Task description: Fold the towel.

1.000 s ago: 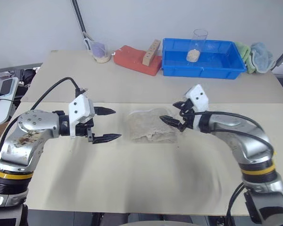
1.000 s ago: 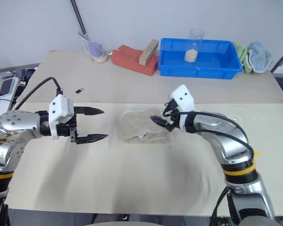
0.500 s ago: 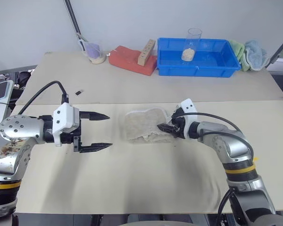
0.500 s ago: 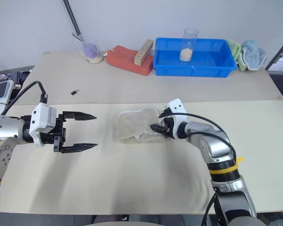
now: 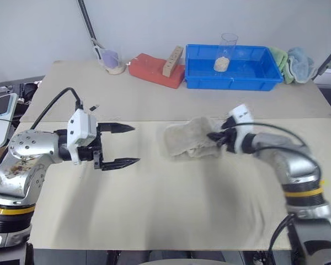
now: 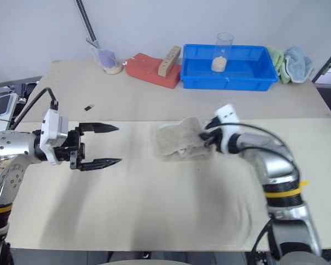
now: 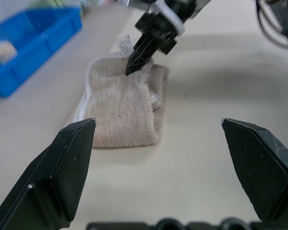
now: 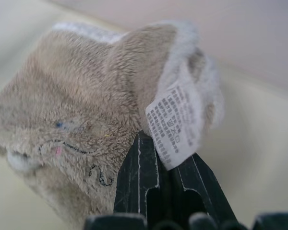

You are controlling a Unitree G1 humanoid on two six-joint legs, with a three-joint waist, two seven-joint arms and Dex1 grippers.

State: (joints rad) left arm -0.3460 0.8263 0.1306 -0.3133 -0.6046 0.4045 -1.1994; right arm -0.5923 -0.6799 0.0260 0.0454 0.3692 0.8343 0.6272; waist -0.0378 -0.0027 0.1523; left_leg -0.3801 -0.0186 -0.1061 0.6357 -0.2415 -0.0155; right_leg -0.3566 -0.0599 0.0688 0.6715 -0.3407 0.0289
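Up close, the towel [image 5: 188, 138] is a fuzzy beige-grey bundle, folded over on itself with a pale stitched edge, a white printed tag [image 8: 176, 122] and a little dark doodle logo, sitting mid-table [image 5: 154, 221]. The right gripper [image 5: 216, 138] is pinching its right-hand edge by the tag with fingers pressed together, and the left gripper [image 5: 121, 146] hangs well off to the towel's left, spread wide with nothing in it. At the far edge I count one blue bin [image 5: 234, 77] with one clear cup [image 5: 226, 52], one red block [image 5: 154, 69], and two cloths, green and light blue [image 5: 295, 61].

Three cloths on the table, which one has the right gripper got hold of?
The beige-grey towel at mid-table; the right gripper is shut on its tagged edge. The green cloth and light blue cloth lie untouched beside the blue bin.
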